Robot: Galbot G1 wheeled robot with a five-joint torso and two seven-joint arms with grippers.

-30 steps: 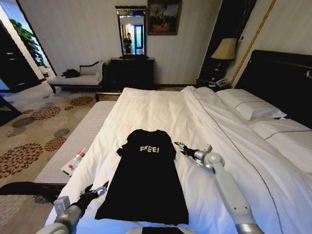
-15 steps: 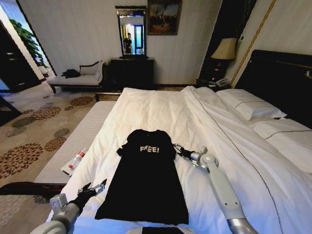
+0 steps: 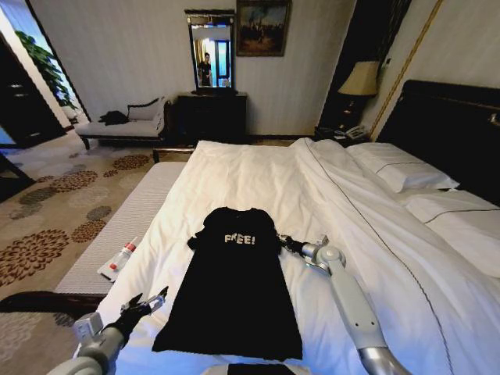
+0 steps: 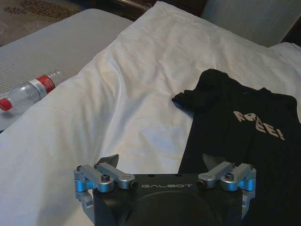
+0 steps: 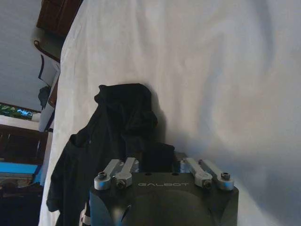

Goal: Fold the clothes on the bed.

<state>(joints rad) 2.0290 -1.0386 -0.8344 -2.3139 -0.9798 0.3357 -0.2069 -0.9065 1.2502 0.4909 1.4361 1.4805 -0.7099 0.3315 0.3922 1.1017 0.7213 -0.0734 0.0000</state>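
The clothes, a black T-shirt point(image 3: 234, 297) with white "FREE!" lettering, lie flat on the bed point(image 3: 258, 168) with its white duvet. My right gripper point(image 3: 283, 241) is low at the shirt's right sleeve. In the right wrist view this gripper point(image 5: 160, 165) is closing, and the bunched sleeve point(image 5: 127, 113) reaches in between its fingers. My left gripper point(image 3: 148, 301) hovers open just left of the shirt's lower left edge. The left wrist view shows it point(image 4: 161, 162) with jaws spread, straddling the edge of the shirt point(image 4: 244, 136) and the duvet.
A plastic bottle point(image 3: 121, 256) with a red cap lies on the grey bench point(image 3: 137, 211) along the bed's left side. White pillows point(image 3: 402, 176) and a dark headboard point(image 3: 453, 125) are at the right. A chaise longue point(image 3: 125, 125) stands by the far wall.
My right gripper has slid left across the duvet up to the shirt's right sleeve. My left arm has barely moved.
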